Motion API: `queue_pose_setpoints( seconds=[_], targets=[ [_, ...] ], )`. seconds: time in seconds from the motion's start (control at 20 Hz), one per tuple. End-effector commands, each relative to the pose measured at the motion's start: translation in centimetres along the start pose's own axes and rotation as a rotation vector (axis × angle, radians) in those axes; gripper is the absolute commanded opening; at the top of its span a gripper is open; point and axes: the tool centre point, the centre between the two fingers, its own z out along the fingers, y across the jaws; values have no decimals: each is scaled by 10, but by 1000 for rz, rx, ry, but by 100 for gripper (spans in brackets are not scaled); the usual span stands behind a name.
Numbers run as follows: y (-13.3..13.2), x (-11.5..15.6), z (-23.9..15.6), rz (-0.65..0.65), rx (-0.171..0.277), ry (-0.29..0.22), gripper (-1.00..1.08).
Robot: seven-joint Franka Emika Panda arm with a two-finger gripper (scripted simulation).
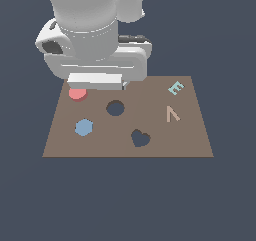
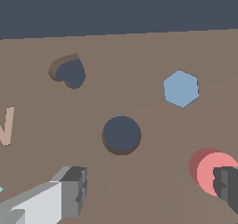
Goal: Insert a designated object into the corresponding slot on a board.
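We see our tool [image 2: 148, 190] spread wide and holding nothing, its two fingers [image 2: 69, 190] standing far apart in the wrist view with bare board between them. The salmon-red disc [image 2: 211, 172] lies flat on the board [image 1: 190, 140], not centred in that gap but off to one side: it sits right at the far finger, which overlaps its edge in the wrist view, while the other finger is well apart from it. Whether that finger touches the disc or merely hangs above it we cannot tell. In the exterior view the disc [image 1: 77, 93] peeks out from under the hand at the exterior view's left corner of the board, half hidden by the arm. The round hole [image 2: 121, 135] lies nearly midway between the fingers and ahead of them, so we are at present lined up better with the slot than with the piece. As we judge it, the coming move turns on a sideways shift of the tool toward the disc until it sits between the fingers; the disc being round, its orientation does not matter. The blue hexagon [image 2: 181, 88] lies beyond the disc, clear of the tool, and the heart-shaped hole [image 2: 69, 73] farther off on the other side.
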Motion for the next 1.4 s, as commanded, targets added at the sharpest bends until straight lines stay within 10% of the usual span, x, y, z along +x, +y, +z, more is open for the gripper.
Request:
queue_pose_setpoints(
  seconds=[0.0,0.55,1.35],
  targets=[
    [25,-11,18,21,-3,-4,100],
    [110,-47,81,87,-8,-14,100],
    [117,-49,107,93,-8,-15,100]
  ],
)
